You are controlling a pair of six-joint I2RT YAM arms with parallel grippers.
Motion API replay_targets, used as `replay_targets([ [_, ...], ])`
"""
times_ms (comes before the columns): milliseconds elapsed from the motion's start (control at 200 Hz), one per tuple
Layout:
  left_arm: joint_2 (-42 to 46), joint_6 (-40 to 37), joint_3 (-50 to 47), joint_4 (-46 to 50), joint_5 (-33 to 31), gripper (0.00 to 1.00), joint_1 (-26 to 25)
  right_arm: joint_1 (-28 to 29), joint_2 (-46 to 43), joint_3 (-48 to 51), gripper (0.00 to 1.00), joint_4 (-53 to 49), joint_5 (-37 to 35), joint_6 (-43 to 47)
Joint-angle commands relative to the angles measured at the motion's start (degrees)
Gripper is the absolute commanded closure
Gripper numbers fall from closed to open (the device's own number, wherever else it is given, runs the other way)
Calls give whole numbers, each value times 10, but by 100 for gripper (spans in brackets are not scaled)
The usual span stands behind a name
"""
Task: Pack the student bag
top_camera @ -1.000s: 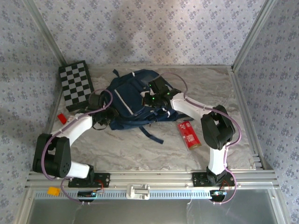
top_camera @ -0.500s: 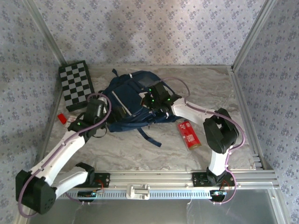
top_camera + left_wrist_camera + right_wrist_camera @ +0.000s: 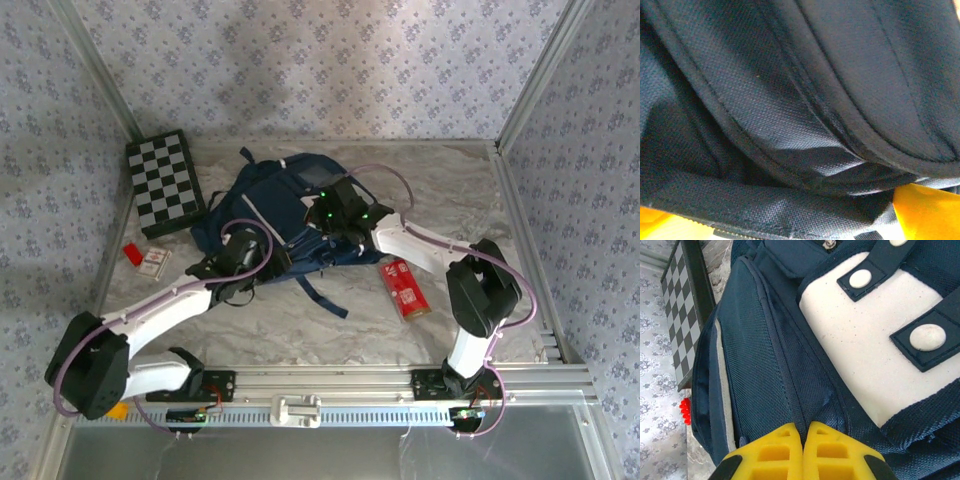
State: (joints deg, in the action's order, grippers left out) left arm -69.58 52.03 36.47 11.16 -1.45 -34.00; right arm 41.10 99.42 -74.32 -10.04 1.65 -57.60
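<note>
top external: left fingers [image 3: 228,268] have opened wide, empty, against the large navy fabric backpack [image 3: 285,200]. right fingers [image 3: 790,446] stay shut at its seam, so packing looks unfinished.

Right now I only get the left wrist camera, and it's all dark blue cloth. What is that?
Observer: That's the student bag, a navy backpack lying on the marble-look table.
Operator: Is the other arm doing anything?
Observer: The right gripper is shut, tips against a seam beside the bag's white pocket patch.
Operator: Anything else out there?
Observer: A red package lies on the table right of the bag.
</note>
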Motion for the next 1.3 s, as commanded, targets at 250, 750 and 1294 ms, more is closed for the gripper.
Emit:
replay_targets([
  [250,-24,-172,83,-66,-6,12,115,19,-6,-64,100,55,-5,-7],
  [750,77,-94,8,-56,-224,0,-158,12,-5,-51,100,91,-4,-61],
  [1294,-157,-85,125,-108,-435,0,-241,8,15,-39,100,127,14,-104],
])
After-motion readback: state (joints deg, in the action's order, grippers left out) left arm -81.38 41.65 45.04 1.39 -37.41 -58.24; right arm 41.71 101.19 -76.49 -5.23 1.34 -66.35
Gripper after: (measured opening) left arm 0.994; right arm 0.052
